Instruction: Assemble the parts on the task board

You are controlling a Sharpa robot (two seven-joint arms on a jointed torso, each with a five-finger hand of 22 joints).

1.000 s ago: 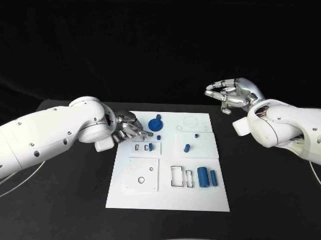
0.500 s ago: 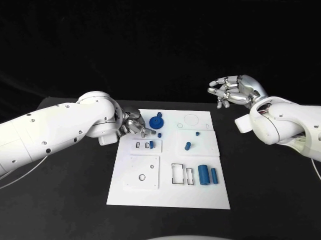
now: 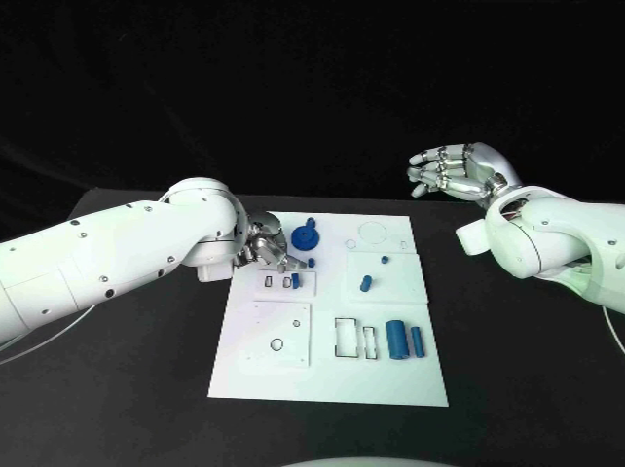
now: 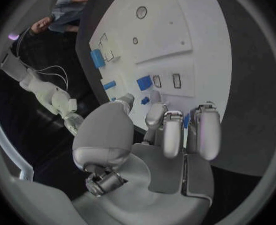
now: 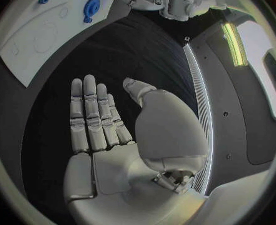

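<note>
Black counter (image 3: 102,389) and a black backdrop are framing the white task board (image 3: 327,384), which is lying flat in the middle. On the board's far left part, a blue round part (image 3: 305,236) is sitting just beside the left hand (image 3: 267,244), with a small blue peg (image 3: 294,281) standing in a raised white block (image 3: 283,283) just nearer than those fingers. In the left wrist view the fingers (image 4: 164,130) are curling down over the board's edge, their tips reaching close to the small blue pieces (image 4: 144,82) in that block; I cannot tell whether they are touching or pinching anything.

Toward the board's right side, two small blue parts (image 3: 367,283) are lying on another raised white block, and nearer the robot a blue cylinder (image 3: 394,341) and a slimmer blue bar (image 3: 415,343) are lying side by side, just beside a pair of rectangular cut-outs (image 3: 354,342). A square plate with round holes (image 3: 275,340) is sitting on the board's near left part.

Well apart from the board, off its far right corner, the right hand (image 3: 452,171) is hovering above the counter. The right wrist view is showing its fingers (image 5: 91,115) stretched out straight and close together, the thumb set apart, holding nothing.
</note>
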